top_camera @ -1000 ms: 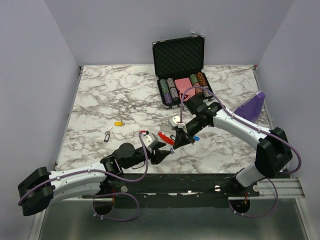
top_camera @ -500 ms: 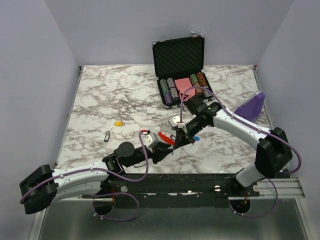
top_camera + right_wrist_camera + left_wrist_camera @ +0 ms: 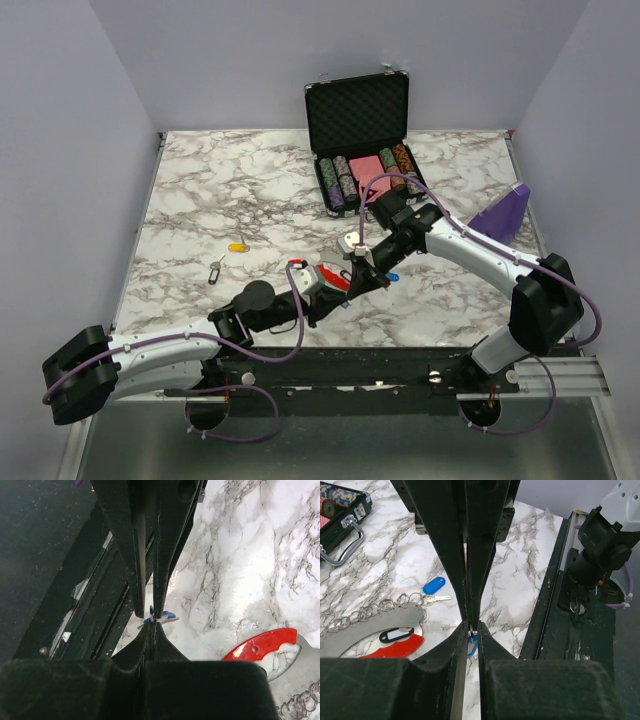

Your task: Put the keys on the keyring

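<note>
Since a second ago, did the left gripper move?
Yes. The left gripper slid slightly right, farther from the yellow key, which stayed put.

Tabletop (image 3: 200,200) is a white and grey marble print, smooth with a soft sheen. The fingers of the left gripper (image 3: 471,630) and the right gripper (image 3: 151,614) are matt black, plastic by the look, a bit dusty. The keyring (image 3: 400,646) is 2 finishes: a glossy red part and a dull brushed silver-grey metal part. The chain of little rings (image 3: 360,616) is shiny metal. The keys (image 3: 433,585) are bright metal with glossy blue, yellow or black plastic tags. The case (image 3: 358,130) is black with dimpled foam in the lid and silvery metal trim. The arm shells (image 3: 480,250) are smooth white plastic.
</note>
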Robot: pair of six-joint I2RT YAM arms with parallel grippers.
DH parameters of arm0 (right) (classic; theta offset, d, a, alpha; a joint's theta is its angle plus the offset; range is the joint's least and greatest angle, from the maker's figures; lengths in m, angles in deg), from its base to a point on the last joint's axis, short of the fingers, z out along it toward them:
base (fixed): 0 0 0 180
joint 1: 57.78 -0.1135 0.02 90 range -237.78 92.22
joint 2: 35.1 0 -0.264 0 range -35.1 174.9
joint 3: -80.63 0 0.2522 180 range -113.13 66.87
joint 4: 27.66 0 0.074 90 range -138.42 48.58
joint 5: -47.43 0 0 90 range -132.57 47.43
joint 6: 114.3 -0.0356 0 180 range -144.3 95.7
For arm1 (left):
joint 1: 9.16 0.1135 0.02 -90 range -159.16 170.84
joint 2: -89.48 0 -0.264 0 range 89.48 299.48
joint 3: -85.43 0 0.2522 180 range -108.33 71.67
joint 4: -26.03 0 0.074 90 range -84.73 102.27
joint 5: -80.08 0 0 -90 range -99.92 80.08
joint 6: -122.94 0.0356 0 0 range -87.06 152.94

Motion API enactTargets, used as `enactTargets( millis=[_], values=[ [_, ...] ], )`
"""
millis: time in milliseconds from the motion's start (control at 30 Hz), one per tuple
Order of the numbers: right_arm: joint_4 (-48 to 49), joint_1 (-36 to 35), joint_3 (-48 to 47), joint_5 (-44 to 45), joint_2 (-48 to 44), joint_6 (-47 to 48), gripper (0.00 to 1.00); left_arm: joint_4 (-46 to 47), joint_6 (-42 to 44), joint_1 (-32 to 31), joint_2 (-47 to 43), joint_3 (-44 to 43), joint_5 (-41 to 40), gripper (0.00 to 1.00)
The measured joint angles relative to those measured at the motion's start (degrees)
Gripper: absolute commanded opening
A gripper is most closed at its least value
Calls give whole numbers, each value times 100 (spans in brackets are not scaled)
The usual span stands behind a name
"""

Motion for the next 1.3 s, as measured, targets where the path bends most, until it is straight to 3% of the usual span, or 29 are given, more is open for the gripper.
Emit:
enactTargets(
  millis=[467,667,1000,1200,1300],
  values=[
    [-13,0,0,0,4,0,1,-190,85,0,57,-74,70,18],
    [-74,0,0,0,17,-2,1,-258,105,9,127,-151,109,3],
    [-96,0,0,0,31,-2,1,-396,101,39,120,-195,129,11],
    [-94,0,-2,0,31,-2,1,-516,101,39,98,-221,146,10],
    [-96,0,-2,0,31,-2,1,-531,103,42,101,-227,162,2]
  ],
)
